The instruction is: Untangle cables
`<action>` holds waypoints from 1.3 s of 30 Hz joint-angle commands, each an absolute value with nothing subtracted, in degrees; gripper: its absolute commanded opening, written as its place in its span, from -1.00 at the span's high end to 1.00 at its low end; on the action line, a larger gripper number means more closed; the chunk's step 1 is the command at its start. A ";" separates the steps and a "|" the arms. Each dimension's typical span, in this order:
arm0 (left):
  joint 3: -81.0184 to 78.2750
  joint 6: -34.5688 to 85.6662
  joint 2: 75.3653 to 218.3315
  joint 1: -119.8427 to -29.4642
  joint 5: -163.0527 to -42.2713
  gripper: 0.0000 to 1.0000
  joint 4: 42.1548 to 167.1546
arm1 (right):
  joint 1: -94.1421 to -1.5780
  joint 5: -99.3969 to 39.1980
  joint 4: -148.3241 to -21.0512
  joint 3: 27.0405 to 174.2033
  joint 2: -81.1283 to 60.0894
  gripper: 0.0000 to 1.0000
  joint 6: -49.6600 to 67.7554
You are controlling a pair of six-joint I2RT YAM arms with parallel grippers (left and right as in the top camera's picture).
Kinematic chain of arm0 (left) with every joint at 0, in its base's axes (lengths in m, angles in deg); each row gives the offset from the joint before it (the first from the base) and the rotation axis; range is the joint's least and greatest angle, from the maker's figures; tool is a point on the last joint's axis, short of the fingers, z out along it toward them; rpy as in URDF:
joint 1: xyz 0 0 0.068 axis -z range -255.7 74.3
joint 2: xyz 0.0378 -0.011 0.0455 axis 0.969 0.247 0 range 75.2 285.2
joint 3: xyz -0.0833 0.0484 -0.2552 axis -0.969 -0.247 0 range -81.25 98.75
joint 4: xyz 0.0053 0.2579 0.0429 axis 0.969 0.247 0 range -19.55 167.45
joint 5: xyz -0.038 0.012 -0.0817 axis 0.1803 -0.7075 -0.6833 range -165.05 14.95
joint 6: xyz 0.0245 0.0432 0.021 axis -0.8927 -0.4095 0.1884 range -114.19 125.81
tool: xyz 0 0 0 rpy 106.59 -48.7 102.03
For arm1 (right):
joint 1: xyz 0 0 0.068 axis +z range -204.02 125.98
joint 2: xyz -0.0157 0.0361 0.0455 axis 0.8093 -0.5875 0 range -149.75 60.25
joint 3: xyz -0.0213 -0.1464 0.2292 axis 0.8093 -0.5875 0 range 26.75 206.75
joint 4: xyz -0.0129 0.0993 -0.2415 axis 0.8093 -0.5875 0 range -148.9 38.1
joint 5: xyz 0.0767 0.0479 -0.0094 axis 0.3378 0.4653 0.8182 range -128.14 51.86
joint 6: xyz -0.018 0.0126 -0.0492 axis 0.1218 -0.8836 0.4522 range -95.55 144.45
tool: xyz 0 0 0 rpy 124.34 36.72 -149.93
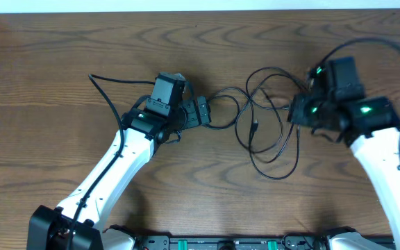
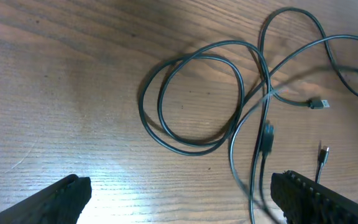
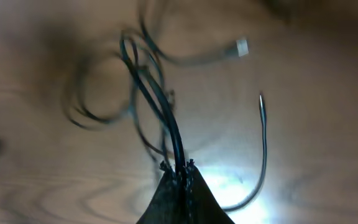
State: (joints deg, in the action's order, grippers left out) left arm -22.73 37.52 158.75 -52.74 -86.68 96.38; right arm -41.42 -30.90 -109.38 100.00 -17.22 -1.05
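Inside right end effector [image 3: 180, 168], black cables [image 3: 166, 118]

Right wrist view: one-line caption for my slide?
Right hand shut on a bundle of black cables over the wooden table.

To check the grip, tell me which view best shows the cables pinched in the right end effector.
Right wrist: black cables run straight into the shut right end effector. Overhead shows the tangle, but the arm hides the pinch. Left wrist shows only loose loops.
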 commanded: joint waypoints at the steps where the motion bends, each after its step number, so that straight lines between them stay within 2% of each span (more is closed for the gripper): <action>1: -22.53 37.43 159.12 -52.92 -86.12 -0.99 96.58 | -43.76 -26.29 -110.69 108.33 -16.24 0.98 4.52; 7: -22.53 37.43 159.12 -52.92 -86.09 -0.98 96.58 | -48.72 -22.15 -110.66 117.44 -16.24 0.97 9.38; 14: -22.53 37.43 159.12 -52.92 -86.09 -0.98 96.58 | -50.54 -21.85 -114.07 116.19 -17.11 0.97 9.73; 19: -22.53 37.43 159.12 -52.92 -86.09 -0.98 96.58 | -46.56 -21.89 -114.62 108.81 -19.34 0.96 9.77; 28: -22.53 37.43 159.12 -52.92 -86.09 -0.98 96.58 | -36.13 -21.89 -107.71 96.94 -23.75 0.93 10.71; 34: -22.53 37.43 159.12 -52.92 -86.09 -0.98 96.58 | -28.20 -27.53 -99.95 91.02 -26.94 0.78 11.28; 39: -22.53 37.43 159.12 -52.92 -86.09 -0.98 96.58 | -21.64 -35.95 -96.28 88.81 -30.79 0.74 12.74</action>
